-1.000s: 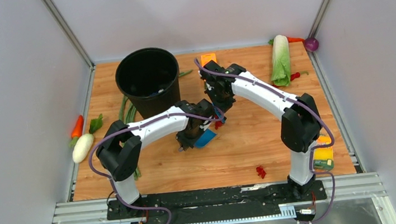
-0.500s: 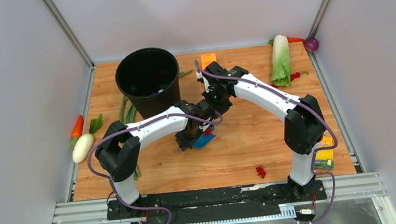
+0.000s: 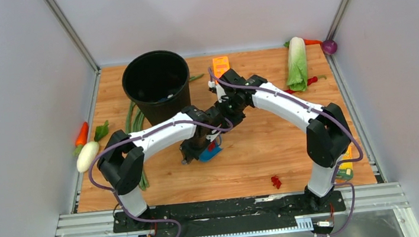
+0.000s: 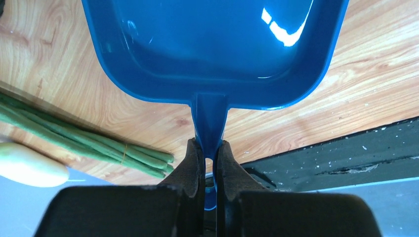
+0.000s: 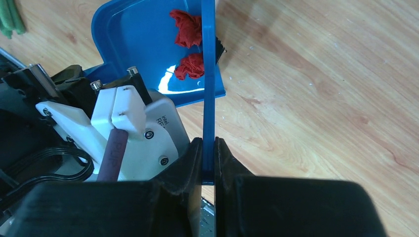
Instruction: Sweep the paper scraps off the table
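The left claw is clamped on the thin handle of the blue dustpan, which juts straight out ahead of it with the tray mouth facing away from the fingers. The right claw is pinched tight on a blue sweeper, seen edge-on and reaching forward from between its fingers to the pan's lip. 2 paper scraps lie inside the tray, ahead of the right claw on the pan side of the blade.

The hold on the handle is narrow, so a push from the sweeper on the lip could twist the pan about it. A tilt toward the open mouth would likely let the 2 light scraps slide back out. The right claw hangs just above the left wrist housing, so a careless lift could knock the arms together. 1 more scrap sits well behind both claws, near the black rail, and looks easy to miss.

The desk is smooth wood grain, on which paper probably skids easily. Green beans and a white radish lie just beside the left claw. Beyond it stands a black bucket. Far off past the right claw are a cabbage and a purple ball. Grey walls close 3 sides.
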